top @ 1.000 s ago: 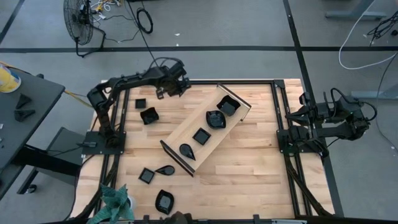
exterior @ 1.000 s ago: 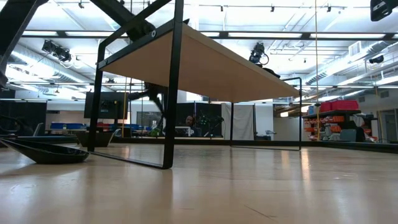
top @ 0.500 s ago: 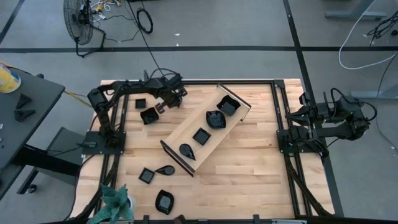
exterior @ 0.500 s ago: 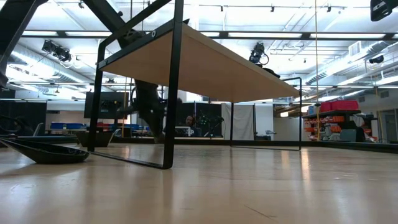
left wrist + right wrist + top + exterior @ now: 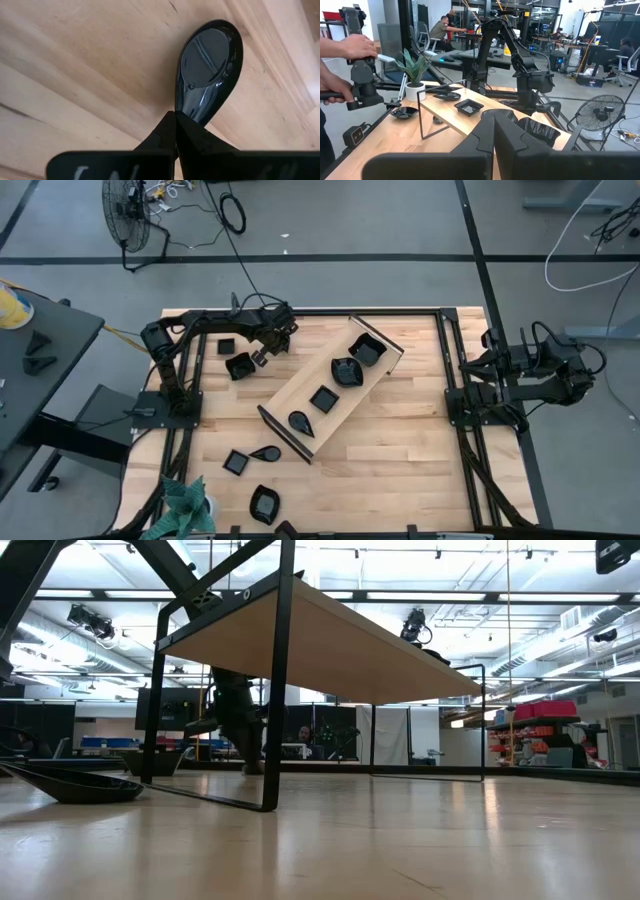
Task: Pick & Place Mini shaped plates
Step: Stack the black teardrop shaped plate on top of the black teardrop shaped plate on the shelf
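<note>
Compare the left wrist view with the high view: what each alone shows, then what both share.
Left wrist only: the glossy teardrop plate, pinched at its narrow end by the shut left gripper. High only: the tray holding four plates, loose plates around it, and the right gripper parked at the table's right edge. Both: the left gripper over the wooden table.

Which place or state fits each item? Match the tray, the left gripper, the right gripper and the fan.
Column one:
1. tray
2. left gripper
3. right gripper
4. fan

Column two:
A. shut on the teardrop plate
B. on the floor beyond the table
C. shut and empty, at the table's right edge
D. lying diagonally mid-table with four black plates inside

Pairs: 1-D, 2-A, 3-C, 4-B
</note>
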{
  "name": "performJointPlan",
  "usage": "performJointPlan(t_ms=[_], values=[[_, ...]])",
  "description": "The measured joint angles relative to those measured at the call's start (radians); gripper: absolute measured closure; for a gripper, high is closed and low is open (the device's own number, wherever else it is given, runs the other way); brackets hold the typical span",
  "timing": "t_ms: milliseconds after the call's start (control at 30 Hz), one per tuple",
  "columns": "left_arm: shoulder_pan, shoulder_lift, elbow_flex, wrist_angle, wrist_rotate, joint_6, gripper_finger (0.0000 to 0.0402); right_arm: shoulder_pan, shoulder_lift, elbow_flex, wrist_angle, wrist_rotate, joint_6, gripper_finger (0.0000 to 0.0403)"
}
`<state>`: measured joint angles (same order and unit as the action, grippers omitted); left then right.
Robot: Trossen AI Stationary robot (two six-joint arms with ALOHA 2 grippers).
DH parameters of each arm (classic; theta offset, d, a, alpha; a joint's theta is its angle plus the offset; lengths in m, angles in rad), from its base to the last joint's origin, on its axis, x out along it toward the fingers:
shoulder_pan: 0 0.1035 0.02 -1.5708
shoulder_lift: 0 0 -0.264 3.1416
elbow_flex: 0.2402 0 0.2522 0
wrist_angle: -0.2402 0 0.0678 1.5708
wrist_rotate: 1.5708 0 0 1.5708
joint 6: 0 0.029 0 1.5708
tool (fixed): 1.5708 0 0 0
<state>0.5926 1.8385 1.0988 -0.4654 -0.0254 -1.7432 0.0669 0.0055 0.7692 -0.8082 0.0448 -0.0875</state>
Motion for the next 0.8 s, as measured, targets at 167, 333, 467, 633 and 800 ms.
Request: performJointPlan(t_ms=[167, 333, 467, 633, 800], values=[[0.000, 0.000, 0.000, 0.001, 0.004, 0.000, 0.0364, 0.000, 0.000, 0.000, 0.000, 0.000, 0.000, 0.0392], [-0.001, 0.000, 0.000, 0.001, 0.023, 0.000, 0.0308, 0.000, 0.000, 0.000, 0.000, 0.000, 0.000, 0.0392], [-0.001, -0.004, 0.000, -0.004, 0.034, 0.001, 0.0261, 0.000, 0.000, 0.000, 0.000, 0.000, 0.000, 0.0392], [-0.004, -0.062, -0.001, -0.057, -0.009, 0.010, 0.0219, 0.000, 0.000, 0.000, 0.000, 0.000, 0.000, 0.0392], [-0.022, -0.160, 0.000, -0.066, -0.103, 0.122, 0.0198, 0.000, 0.000, 0.000, 0.000, 0.000, 0.000, 0.0392]])
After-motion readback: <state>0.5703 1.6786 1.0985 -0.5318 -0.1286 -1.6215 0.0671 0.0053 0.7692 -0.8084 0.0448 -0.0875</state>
